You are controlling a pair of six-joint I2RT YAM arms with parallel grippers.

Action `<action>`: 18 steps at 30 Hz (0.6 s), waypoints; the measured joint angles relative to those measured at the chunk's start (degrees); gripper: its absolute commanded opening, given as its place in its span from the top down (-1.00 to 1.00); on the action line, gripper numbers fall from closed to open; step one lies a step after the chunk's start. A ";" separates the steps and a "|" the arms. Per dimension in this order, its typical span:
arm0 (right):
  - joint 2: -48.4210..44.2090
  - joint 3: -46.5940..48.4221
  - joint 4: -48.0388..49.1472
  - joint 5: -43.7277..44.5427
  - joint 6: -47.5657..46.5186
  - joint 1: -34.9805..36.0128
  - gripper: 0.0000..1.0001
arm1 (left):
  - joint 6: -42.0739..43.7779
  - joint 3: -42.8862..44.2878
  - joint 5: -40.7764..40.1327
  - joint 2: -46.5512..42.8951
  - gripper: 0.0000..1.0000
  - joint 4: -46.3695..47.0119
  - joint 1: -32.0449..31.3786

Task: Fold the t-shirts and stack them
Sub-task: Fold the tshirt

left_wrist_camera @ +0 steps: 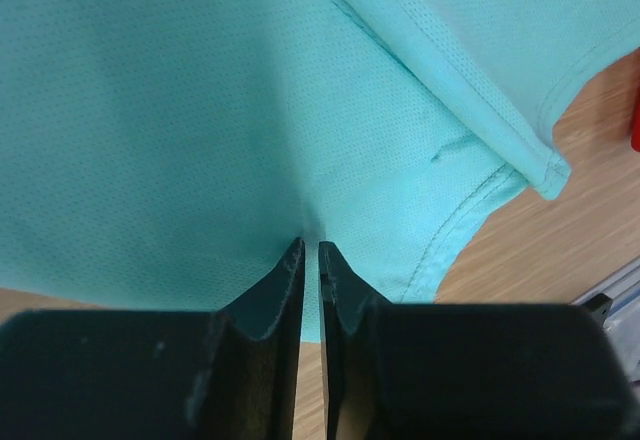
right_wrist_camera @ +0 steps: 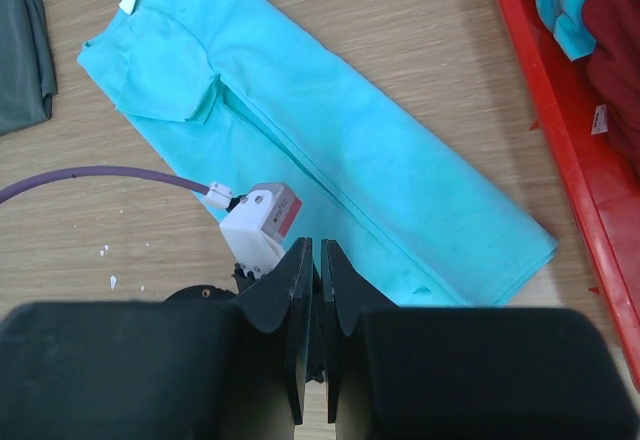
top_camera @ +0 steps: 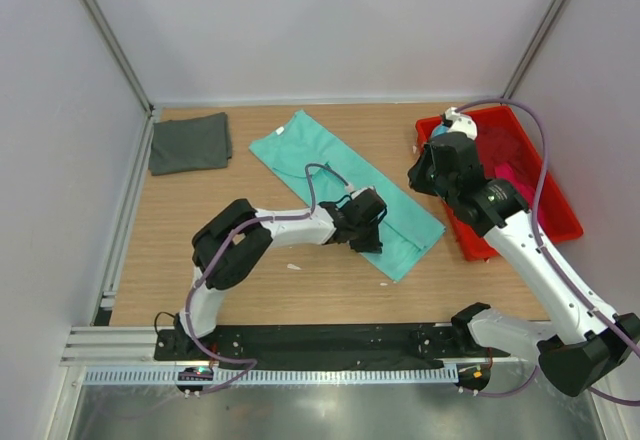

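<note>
Left gripper [top_camera: 371,242] sits low at the near long edge of the mint green t-shirt [top_camera: 300,155], close to its right end. This shirt lies as a long folded strip, diagonally in the middle of the table [top_camera: 200,270]. The right gripper [top_camera: 420,178] hangs above the table, between the shirt's right end and the red tray [top_camera: 565,222], where a pink t-shirt [top_camera: 512,178] lies. A dark grey t-shirt [top_camera: 190,143], folded, lies at the far left corner, well apart.

From the left wrist, the left gripper's fingers [left_wrist_camera: 280,290] are almost together and pinch a thin bit of the mint cloth between their tips; the cloth puckers there.

From the right wrist, the fingers [right_wrist_camera: 285,300] stand nearly touching with nothing between them, high over the mint shirt and the left arm's wrist. A turquoise t-shirt [right_wrist_camera: 560,0] and a maroon t-shirt [right_wrist_camera: 615,40] lie in the tray.
</note>
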 measured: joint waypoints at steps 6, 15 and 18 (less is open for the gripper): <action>0.00 -0.98 -0.37 -1.07 -0.28 0.00 0.71 | -3.23 -9.44 -5.01 -7.87 0.75 -2.64 -0.37; -0.26 -10.69 -0.76 -9.11 -0.98 0.00 0.57 | -6.51 -30.71 -10.47 -29.38 0.35 -12.63 -0.42; -0.20 -17.33 -0.09 -13.46 -0.76 0.00 0.47 | -6.47 -34.03 -10.47 -36.17 0.04 -17.64 -0.42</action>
